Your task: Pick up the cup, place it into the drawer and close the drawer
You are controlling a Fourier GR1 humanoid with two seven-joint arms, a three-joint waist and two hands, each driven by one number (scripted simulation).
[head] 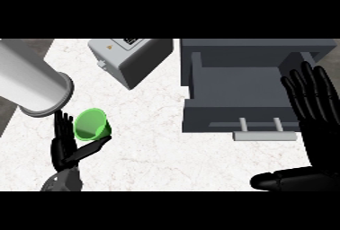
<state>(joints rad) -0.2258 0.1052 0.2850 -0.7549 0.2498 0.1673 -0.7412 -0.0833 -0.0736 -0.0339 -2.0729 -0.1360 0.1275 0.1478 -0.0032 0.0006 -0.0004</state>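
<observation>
Right hand [324, 143] is showing largest, at the view's right edge. It is standing open and still, with the fingers straight, spread and pointing up, and the thumb reaching out to the left along the bottom. It is holding nothing.

Immediately left of this hand, the drawer [232, 114] is standing pulled out of its grey cabinet [252, 45]. The drawer's handle [266, 135] is lying level with the right palm, just beside it.

Left hand [66, 150] is showing at the lower left. Its fingers are pointing straight up and its thumb is angling out to the right. The green cup [90, 123] is sitting in the gap between these fingers and the thumb, its mouth facing the camera. The fingers are just left of its rim and the thumb is running under its lower side. Neither is curling round it. Whether the cup is resting on the counter [166, 161] cannot be determined.

Above the left hand, a white cylinder [30, 81] is lying close by. A grey box [129, 58] is standing further up and to the right.
</observation>
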